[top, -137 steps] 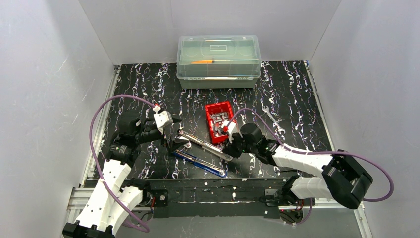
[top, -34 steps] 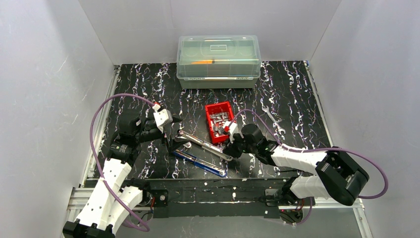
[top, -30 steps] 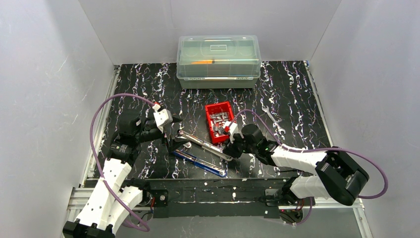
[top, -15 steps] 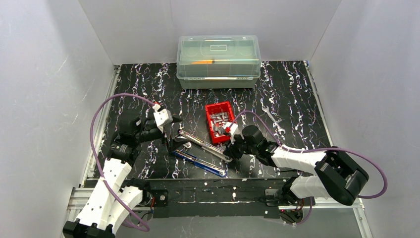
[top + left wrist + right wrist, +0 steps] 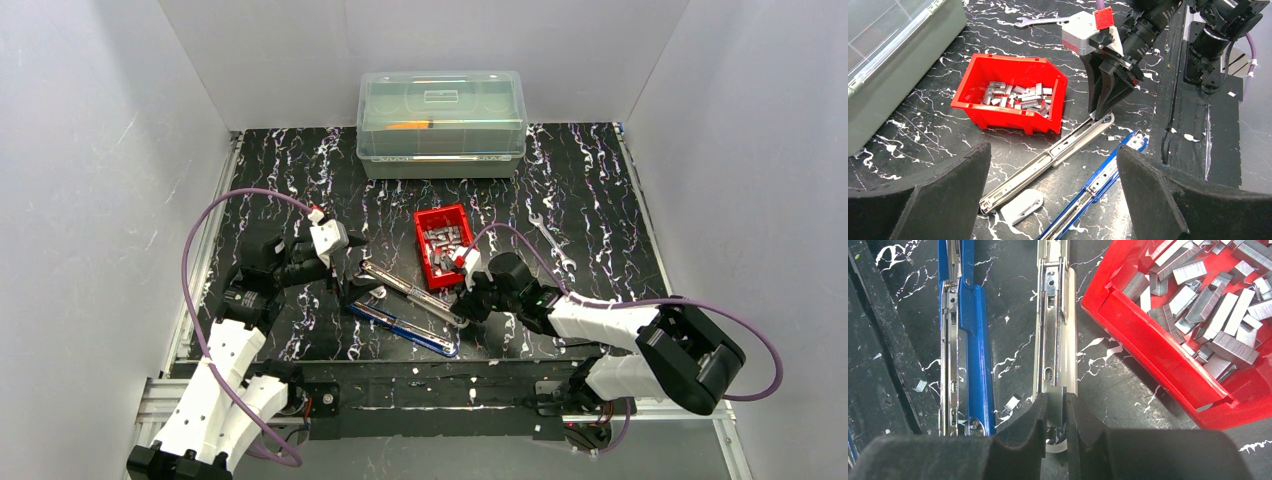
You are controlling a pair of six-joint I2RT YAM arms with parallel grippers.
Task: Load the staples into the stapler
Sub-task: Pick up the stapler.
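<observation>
— Your right gripper (image 5: 1056, 411) is pinched narrow on one staple strip (image 5: 1056, 399), which stands between the two dark fingers (image 5: 1034, 422).

— You have it right over the near end of the silver magazine rail (image 5: 1055, 335). The wrist view does not tell you whether the strip touches the channel.

— Just left of that rail in your right wrist view lies a separate blue stapler (image 5: 970, 340). The two staplers lie side by side, roughly parallel.

— The staplers sit close to the near edge of the bench (image 5: 600, 170), a little left of centre and running slantwise.

— Your left gripper (image 5: 352, 278) is at the staplers' end nearer the left edge, with its jaws spread wide. The black pads (image 5: 928, 200) stand well apart on either side of the staplers, gripping nothing.

— On the other side of the rail, just beside it, you have the red bin (image 5: 1153, 347). It sits near the middle of the bench with the loose staples (image 5: 1220, 305) heaped inside.

— Further out, the wrench (image 5: 551, 242) lies flat towards the right edge.

— The clear-lidded box (image 5: 441, 122) stands against the far edge at its centre. Any writing on its lid is too small for you to read.
</observation>
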